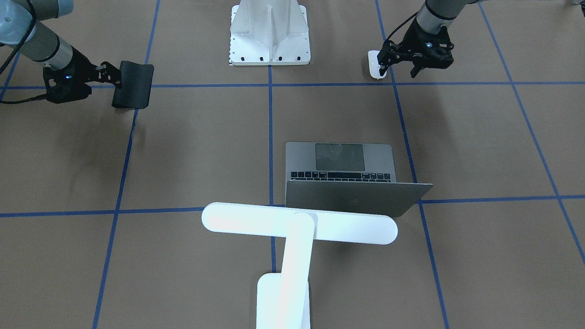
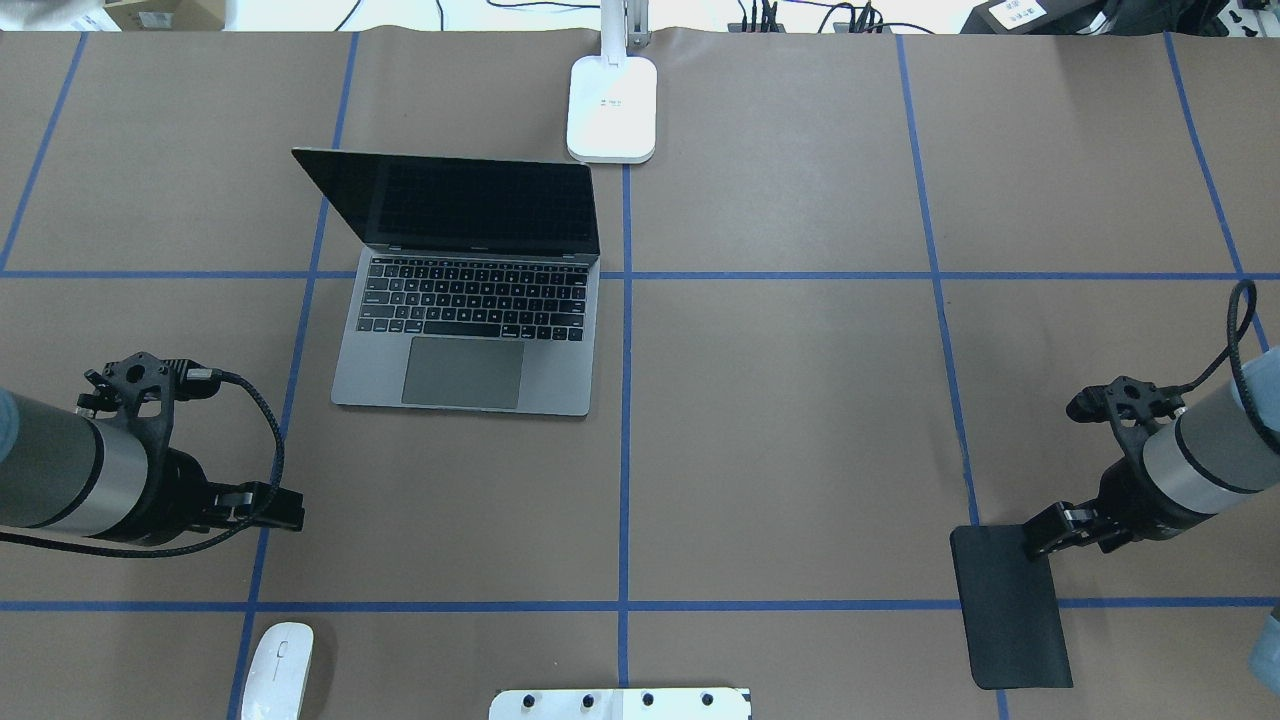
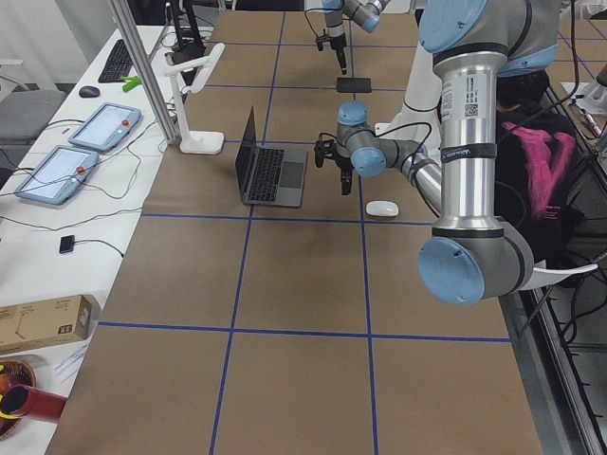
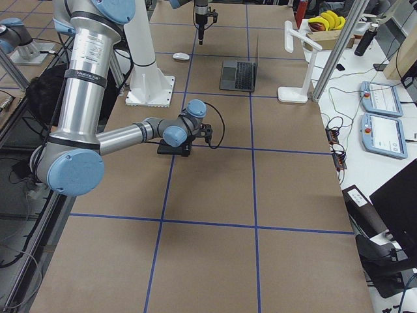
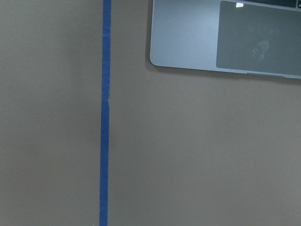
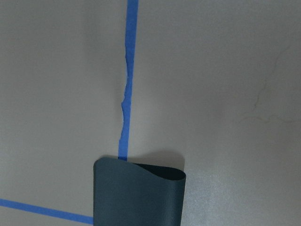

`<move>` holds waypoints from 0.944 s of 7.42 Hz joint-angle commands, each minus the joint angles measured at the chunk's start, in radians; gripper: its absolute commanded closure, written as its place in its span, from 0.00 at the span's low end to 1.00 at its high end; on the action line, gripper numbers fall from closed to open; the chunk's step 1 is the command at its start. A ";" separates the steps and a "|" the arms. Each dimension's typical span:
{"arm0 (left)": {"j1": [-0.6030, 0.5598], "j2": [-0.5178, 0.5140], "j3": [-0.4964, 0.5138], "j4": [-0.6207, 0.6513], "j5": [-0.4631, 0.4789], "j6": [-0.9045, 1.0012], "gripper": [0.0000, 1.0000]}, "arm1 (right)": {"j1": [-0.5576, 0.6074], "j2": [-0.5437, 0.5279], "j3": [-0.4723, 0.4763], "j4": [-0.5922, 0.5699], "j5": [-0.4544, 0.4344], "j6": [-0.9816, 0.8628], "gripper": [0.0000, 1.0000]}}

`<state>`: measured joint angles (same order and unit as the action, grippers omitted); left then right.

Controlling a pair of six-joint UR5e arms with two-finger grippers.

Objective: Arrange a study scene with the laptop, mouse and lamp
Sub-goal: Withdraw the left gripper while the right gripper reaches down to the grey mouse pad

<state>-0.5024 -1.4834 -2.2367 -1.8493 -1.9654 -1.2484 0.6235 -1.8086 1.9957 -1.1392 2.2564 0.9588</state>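
Note:
The open grey laptop (image 2: 470, 300) sits left of the table's middle; it also shows in the front view (image 1: 347, 178) and the left wrist view (image 5: 188, 42). The white lamp (image 1: 297, 224) stands behind it, its base (image 2: 612, 110) at the far edge. The white mouse (image 2: 278, 668) lies near the robot's side; in the front view (image 1: 375, 64) one finger stands in front of it. My left gripper (image 1: 399, 71) is open and empty, hovering beside the mouse. My right gripper (image 1: 109, 73) is closing on the edge of the black mouse pad (image 2: 1010, 610), which curls in the right wrist view (image 6: 138, 193).
The white ribbed pedestal (image 1: 269, 32) stands at the robot's edge of the table between the arms. Blue tape lines (image 2: 625, 400) cross the brown table. Tablets and cables (image 3: 66, 161) lie on the side bench beyond the lamp.

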 commanded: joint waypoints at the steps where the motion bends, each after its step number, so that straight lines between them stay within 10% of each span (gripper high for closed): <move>1: 0.010 0.000 -0.001 -0.001 0.003 0.000 0.00 | -0.037 0.003 -0.011 -0.001 -0.008 0.029 0.08; 7: 0.016 0.008 -0.007 -0.001 0.010 0.006 0.00 | -0.077 0.011 -0.047 -0.001 -0.005 0.026 0.30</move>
<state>-0.4867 -1.4769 -2.2419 -1.8506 -1.9565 -1.2434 0.5627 -1.8027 1.9599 -1.1394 2.2522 0.9862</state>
